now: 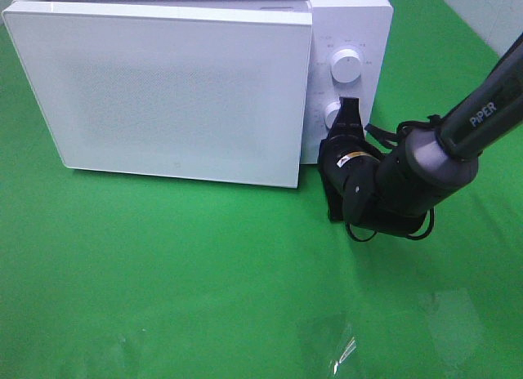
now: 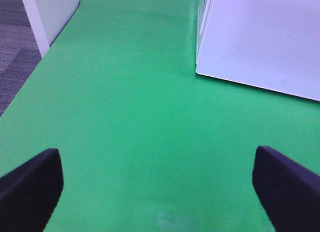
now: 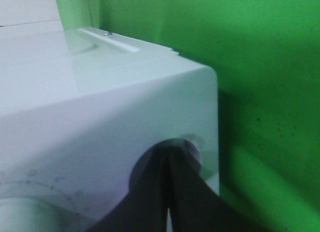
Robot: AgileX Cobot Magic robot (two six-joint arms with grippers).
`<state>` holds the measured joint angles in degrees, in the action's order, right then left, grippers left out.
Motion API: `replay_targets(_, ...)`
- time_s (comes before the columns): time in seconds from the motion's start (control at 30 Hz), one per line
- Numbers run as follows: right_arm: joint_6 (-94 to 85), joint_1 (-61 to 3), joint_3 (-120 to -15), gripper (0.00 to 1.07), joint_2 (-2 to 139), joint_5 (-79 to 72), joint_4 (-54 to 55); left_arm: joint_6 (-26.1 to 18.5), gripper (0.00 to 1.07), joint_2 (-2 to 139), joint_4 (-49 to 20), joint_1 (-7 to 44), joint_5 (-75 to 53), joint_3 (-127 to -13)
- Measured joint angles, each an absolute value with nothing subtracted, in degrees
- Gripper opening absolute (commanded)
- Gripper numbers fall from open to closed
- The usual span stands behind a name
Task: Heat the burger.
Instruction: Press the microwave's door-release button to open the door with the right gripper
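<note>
Cloth (image 1: pixel 204 265) of bright green is covering the whole table. On the far left, the left gripper (image 2: pixel 155 192) is showing only in its own wrist view. It is hanging above bare cloth with its two dark fingers (image 2: pixel 30 187) spread wide apart and nothing lying between them. The near corner of the microwave (image 2: pixel 260 42) is sitting ahead of it and to one side.

In the high view the white microwave is filling the upper left and middle, its broad door (image 1: pixel 163 93) facing the camera. Whether that door is fully latched cannot be told. To the right of the door, the upper knob (image 1: pixel 346 66) is standing free on the control panel and the lower knob (image 1: pixel 333 116) is sitting just below it.

Further right, the right arm (image 1: pixel 482 118) is reaching in from the edge. The right gripper (image 1: pixel 350 109) is pressing its tips against the lower knob, jaws squeezed together with no gap between them. Near the front edge, a scrap of clear film (image 1: pixel 343 346) is lying on the cloth.

No view is showing the burger, so its place cannot be told.
</note>
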<state>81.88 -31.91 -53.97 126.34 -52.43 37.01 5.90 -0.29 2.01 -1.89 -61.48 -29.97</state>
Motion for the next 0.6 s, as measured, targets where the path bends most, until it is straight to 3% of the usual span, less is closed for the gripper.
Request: replay_targets(0.6,80.4,-31.8,-52.8,0.0,125.1,-52.6,36.7,5.9,0.94,-0.3,2.0,-1.9,-61.5,-30.0)
